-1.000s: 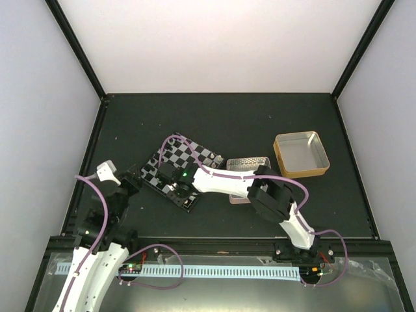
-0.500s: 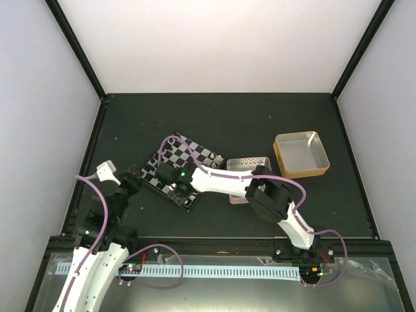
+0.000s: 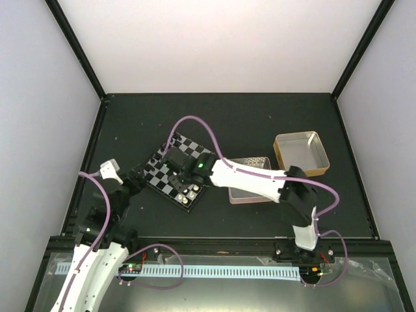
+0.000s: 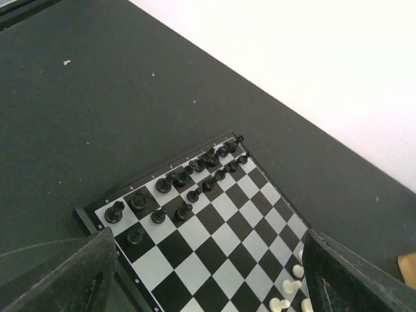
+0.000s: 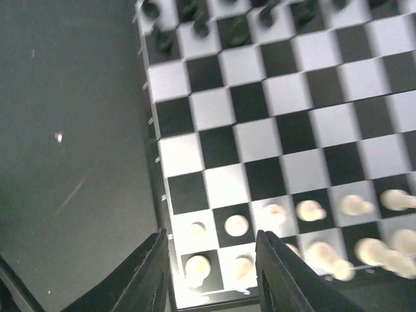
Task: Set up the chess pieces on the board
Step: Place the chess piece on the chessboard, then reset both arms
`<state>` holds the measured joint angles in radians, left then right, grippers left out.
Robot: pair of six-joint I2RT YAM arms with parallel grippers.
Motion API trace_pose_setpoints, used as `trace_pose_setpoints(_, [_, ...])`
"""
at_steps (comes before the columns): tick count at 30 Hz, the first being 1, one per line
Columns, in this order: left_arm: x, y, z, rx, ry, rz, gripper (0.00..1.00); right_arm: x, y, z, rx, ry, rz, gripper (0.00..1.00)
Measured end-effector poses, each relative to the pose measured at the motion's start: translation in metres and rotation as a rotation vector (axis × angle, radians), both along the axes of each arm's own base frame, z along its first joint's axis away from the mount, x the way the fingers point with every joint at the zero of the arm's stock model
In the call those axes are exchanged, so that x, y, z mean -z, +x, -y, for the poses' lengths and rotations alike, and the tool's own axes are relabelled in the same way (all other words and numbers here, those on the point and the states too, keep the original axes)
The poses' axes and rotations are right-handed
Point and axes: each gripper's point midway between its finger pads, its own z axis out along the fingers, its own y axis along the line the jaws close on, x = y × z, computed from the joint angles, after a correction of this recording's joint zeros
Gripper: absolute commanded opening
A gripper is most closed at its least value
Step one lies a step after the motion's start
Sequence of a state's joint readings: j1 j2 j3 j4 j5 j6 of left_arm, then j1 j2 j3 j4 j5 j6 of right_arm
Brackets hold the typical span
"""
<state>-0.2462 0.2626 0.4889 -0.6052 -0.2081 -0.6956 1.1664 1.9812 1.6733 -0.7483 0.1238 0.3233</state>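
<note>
Our right gripper [image 5: 211,239] hangs well above the part nearest us of the small square chessboard [image 5: 260,104], which has black and silvery checks and a thick black rim. Its two fingers are parted with nothing between them, and we judge the gap is kept so that the jaws clear the figures below without knocking them. Under it stand the tiny cream-white chess pieces [image 5: 312,211], one to a square in the two nearest rows, though blur hides which figure is which. Across the bare middle squares, the tiny black chess pieces [image 4: 188,175] fill two rows along the far edge, so the set-up looks close to done. Our left gripper [image 4: 208,237] waits off the board's left corner with its fingers wide apart and empty, held back, we think, to leave the right arm room. The shallow pink rectangular tin [image 3: 247,199] lies just beside the board, partly under that arm. The gold rectangular tin [image 3: 305,172] sits well apart to the right on the dark table [image 3: 260,123]. Both are presumably stores kept within reach. A second ago the right arm was folded, with its elbow by the pink tin and its wrist over the board's near corner. Now it stretches long, its wrist is farther up the board, and the cream pieces at that corner show. The left arm has barely moved, and the board and tins lie as they did.
</note>
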Motion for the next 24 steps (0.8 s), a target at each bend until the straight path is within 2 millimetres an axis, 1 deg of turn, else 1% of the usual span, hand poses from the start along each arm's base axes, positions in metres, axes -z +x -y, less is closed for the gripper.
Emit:
trace_pose_setpoints(2, [0.002, 0.001, 0.004, 0.024, 0.012, -0.012, 0.86, -0.023, 0.014, 0.010, 0.071, 0.060, 0.028, 0.38])
trace_pose_setpoints(4, [0.003, 0.002, 0.008, 0.053, 0.022, -0.018, 0.98, -0.035, 0.030, 0.026, 0.149, 0.099, 0.046, 0.42])
trace_pose_setpoints(5, [0.004, 0.003, 0.010, 0.070, 0.029, -0.022, 0.99, -0.039, 0.039, 0.037, 0.196, 0.116, 0.055, 0.44])
trace_pose_setpoints(7, [0.005, 0.004, 0.016, 0.105, 0.031, -0.029, 0.99, -0.042, 0.055, 0.066, 0.295, 0.134, 0.069, 0.48])
trace_pose_setpoints(8, [0.006, 0.005, 0.020, 0.122, 0.031, -0.034, 0.99, -0.041, 0.063, 0.084, 0.350, 0.138, 0.079, 0.52])
trace_pose_setpoints(11, [0.010, 0.006, 0.027, 0.165, 0.028, -0.058, 0.99, -0.039, 0.074, 0.127, 0.474, 0.154, 0.092, 0.62])
trace_pose_setpoints(14, [0.008, 0.007, 0.041, 0.251, 0.030, -0.071, 0.99, -0.040, 0.073, 0.172, 0.569, 0.186, 0.104, 0.69])
trace_pose_setpoints(17, [-0.003, 0.005, 0.054, 0.328, 0.025, -0.052, 0.99, -0.050, 0.067, 0.213, 0.646, 0.228, 0.135, 0.76])
trace_pose_setpoints(21, [-0.019, -0.001, 0.062, 0.392, 0.029, -0.001, 0.99, -0.076, 0.054, 0.257, 0.720, 0.295, 0.219, 0.89])
trace_pose_setpoints(24, [-0.039, -0.009, 0.067, 0.435, 0.038, 0.053, 0.99, -0.098, 0.041, 0.286, 0.761, 0.346, 0.291, 0.97])
